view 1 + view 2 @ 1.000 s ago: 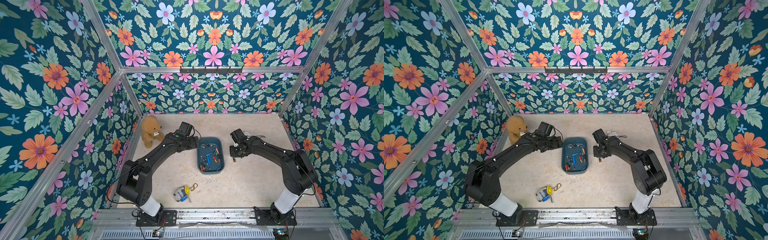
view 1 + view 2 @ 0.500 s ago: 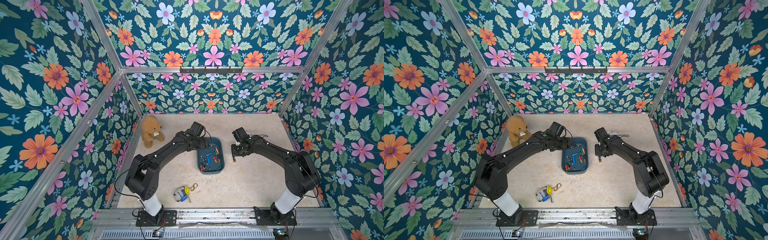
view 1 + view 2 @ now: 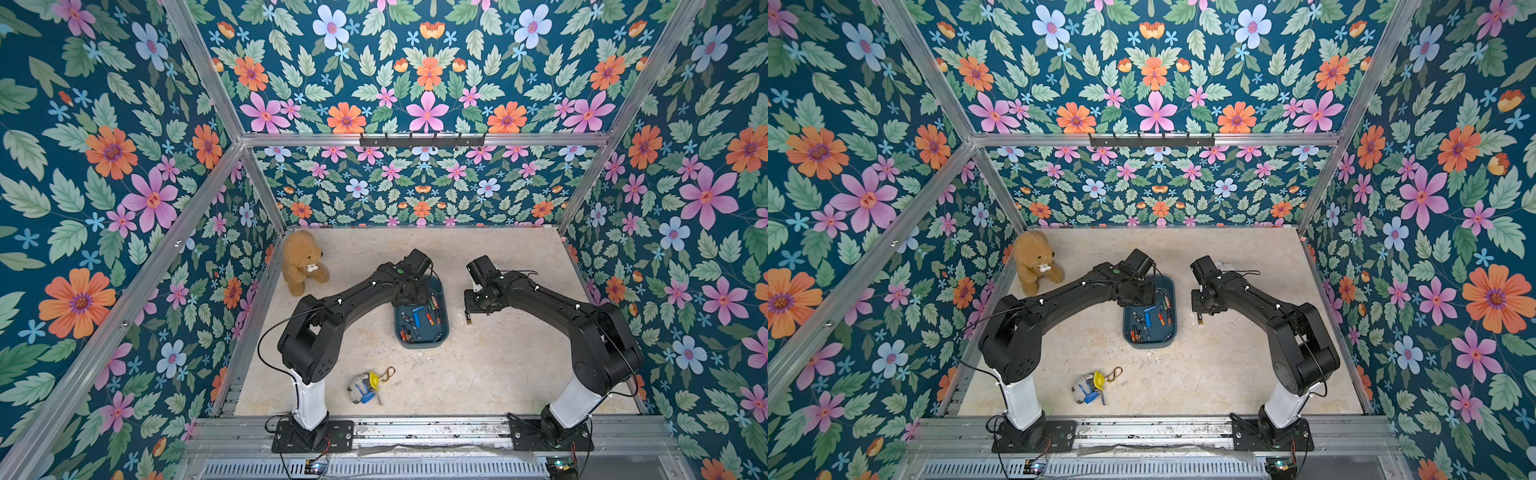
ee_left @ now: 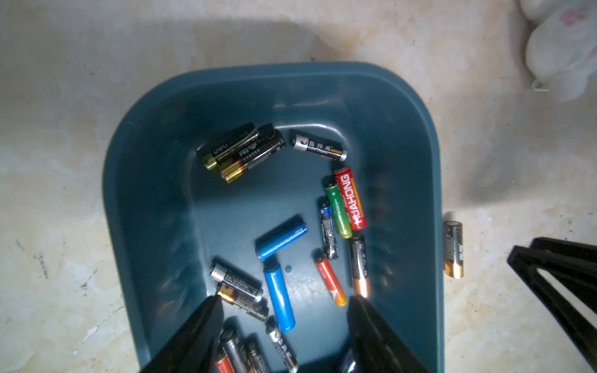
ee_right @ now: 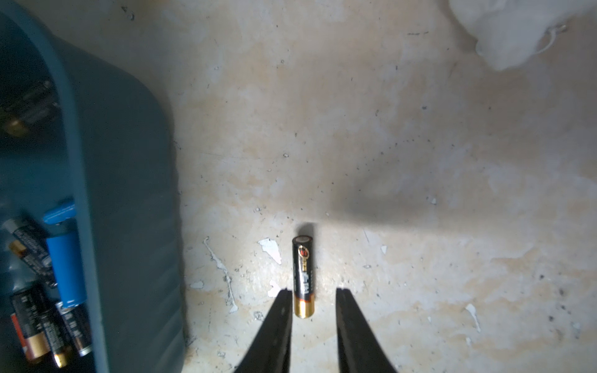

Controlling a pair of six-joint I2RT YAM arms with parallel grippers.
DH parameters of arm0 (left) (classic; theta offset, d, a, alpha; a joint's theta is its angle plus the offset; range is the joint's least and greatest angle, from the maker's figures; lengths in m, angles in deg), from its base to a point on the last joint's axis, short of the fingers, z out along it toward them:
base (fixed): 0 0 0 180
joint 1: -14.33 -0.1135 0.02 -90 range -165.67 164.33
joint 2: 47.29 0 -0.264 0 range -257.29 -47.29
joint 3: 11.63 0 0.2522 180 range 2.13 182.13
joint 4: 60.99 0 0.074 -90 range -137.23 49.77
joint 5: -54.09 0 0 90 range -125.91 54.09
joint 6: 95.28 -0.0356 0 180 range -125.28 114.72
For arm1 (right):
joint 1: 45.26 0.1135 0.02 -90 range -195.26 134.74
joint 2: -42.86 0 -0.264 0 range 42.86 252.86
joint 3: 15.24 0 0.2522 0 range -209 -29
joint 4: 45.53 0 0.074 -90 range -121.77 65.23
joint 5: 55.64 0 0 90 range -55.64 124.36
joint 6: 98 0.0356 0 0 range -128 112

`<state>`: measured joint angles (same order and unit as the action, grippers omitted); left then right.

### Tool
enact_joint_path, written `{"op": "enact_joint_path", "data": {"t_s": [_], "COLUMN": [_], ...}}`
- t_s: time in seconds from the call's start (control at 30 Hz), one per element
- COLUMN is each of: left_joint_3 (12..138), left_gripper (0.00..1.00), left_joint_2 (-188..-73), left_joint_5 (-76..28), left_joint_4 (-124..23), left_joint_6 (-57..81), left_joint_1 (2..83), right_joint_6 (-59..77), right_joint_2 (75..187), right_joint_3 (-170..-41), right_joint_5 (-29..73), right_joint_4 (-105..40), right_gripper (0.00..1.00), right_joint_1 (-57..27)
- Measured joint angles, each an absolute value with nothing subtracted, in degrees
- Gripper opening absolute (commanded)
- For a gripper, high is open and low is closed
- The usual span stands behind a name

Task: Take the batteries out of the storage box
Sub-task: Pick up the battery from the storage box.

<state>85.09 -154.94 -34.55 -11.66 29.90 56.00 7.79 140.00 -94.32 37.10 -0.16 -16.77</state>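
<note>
The dark teal storage box (image 3: 420,343) (image 3: 1150,341) sits mid-table with several batteries (image 3: 419,316) (image 3: 1150,316) loose inside it. My left gripper (image 4: 284,300) (image 3: 409,295) hangs open over the box's far end. A blue battery (image 4: 279,297) and black ones lie between its tips, and none is gripped. One black and gold battery (image 5: 303,277) (image 3: 468,318) (image 4: 453,248) lies on the table just right of the box wall (image 5: 129,193). My right gripper (image 5: 312,290) (image 3: 471,305) straddles the battery's gold end, jaws a little apart, with a gap showing on one side.
A brown teddy bear (image 3: 301,262) sits at the back left. A small toy keychain (image 3: 365,386) lies near the front. A white soft object (image 5: 517,32) (image 4: 565,48) lies beyond the right gripper. Patterned walls close in three sides.
My left arm has swung right, from beside the box to over its far end, and its jaws have narrowed. The right arm has barely moved.
</note>
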Motion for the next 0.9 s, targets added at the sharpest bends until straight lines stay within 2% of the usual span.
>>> {"op": "enact_joint_path", "data": {"t_s": [0.33,0.9], "left_joint_3": [86.05,85.42], "left_gripper": [0.49,0.38], "left_joint_2": [-159.25,-162.07], "left_joint_5": [-34.33,-32.82], "left_joint_4": [-10.65,-9.69], "left_joint_6": [29.94,30.35], "left_joint_1": [57.10,57.84], "right_joint_6": [7.40,7.40], "right_joint_2": [140.00,140.00], "right_joint_3": [-94.08,-93.89], "right_joint_5": [37.08,36.66], "right_joint_4": [-0.20,-0.20], "right_gripper": [0.29,0.30], "right_joint_1": [-16.92,-17.12]}}
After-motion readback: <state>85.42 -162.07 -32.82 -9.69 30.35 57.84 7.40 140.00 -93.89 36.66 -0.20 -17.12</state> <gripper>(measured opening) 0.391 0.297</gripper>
